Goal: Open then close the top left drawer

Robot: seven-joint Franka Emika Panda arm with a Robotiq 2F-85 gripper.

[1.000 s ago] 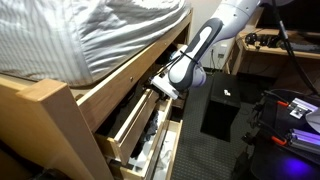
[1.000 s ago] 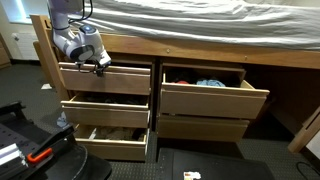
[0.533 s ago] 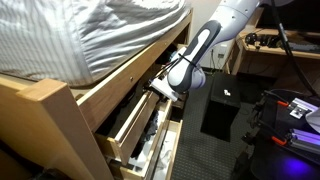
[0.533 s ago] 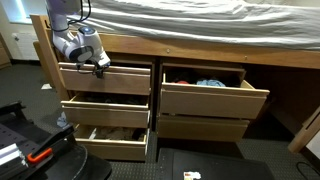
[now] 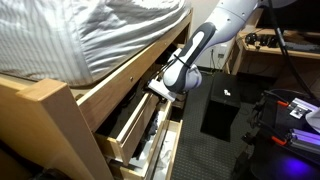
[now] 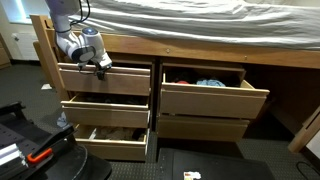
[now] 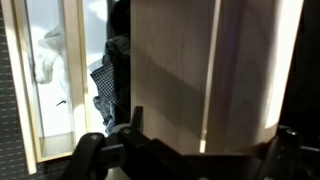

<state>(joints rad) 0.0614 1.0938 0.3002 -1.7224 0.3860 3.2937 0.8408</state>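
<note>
The gripper (image 7: 185,160) looks spread wide in the wrist view: one dark finger (image 7: 88,152) shows at the lower left and the other at the lower right, with a broad pale wood panel (image 7: 170,80) filling the space between them. Whether either finger presses on the wood cannot be told.

In an exterior view the gripper (image 6: 101,66) sits at the upper edge of the top left drawer (image 6: 105,82), just under the bed rail and near the bed's left end. That drawer stands slightly out from the frame, and the two drawers below it are pulled out further.

The white arm (image 6: 68,30) drops in from above the bed's left corner. In an exterior view taken from the side, the arm (image 5: 212,35) slants down from the upper right, and the gripper (image 5: 160,90) is tucked against the drawer stack beneath the striped mattress (image 5: 90,35).

The wrist view looks down into two lower drawers (white cloth (image 7: 48,55) in one, dark fabric (image 7: 108,75) in the other). Only the front-on exterior view shows the right-hand drawer (image 6: 210,98), open with blue and red items. Both exterior views show a black box (image 5: 222,105) on the floor.
</note>
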